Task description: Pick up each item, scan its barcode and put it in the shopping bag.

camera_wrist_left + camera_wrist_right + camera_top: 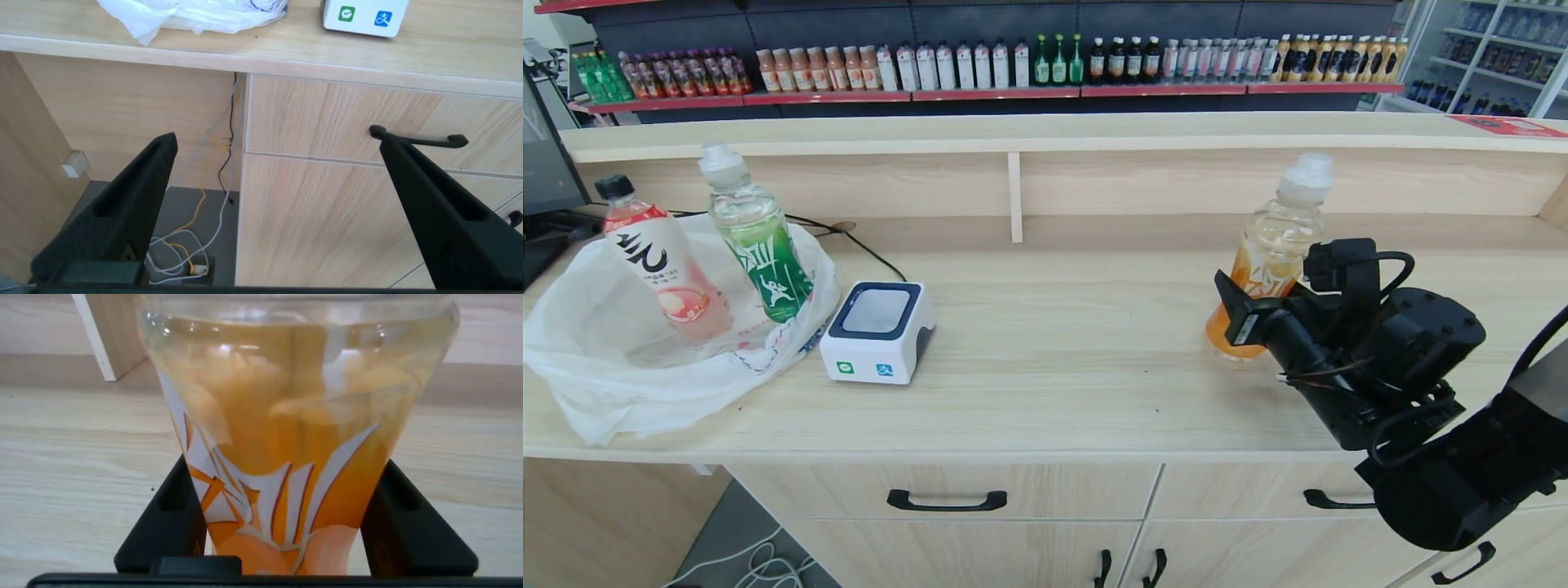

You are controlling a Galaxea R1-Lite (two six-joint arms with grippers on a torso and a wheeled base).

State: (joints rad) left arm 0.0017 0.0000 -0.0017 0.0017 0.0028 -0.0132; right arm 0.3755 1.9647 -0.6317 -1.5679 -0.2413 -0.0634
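Note:
An orange drink bottle (1270,253) with a white cap stands on the right of the wooden counter (1062,367). My right gripper (1250,314) is shut on its lower part, and in the right wrist view the black fingers (163,527) press both sides of the orange bottle (286,441). A white shopping bag (605,359) lies at the counter's left, holding a pink bottle (662,261) and a green bottle (760,245), both upright. A white barcode scanner (878,331) sits beside the bag. My left gripper (275,137) hangs open and empty in front of the counter's edge, facing the drawers.
A raised wooden ledge (1045,135) runs along the back of the counter, with a thin divider (1014,196). A black cable (866,249) leads behind the bag to the scanner. Drawers with black handles (418,140) lie under the counter. A monitor (543,163) stands at far left.

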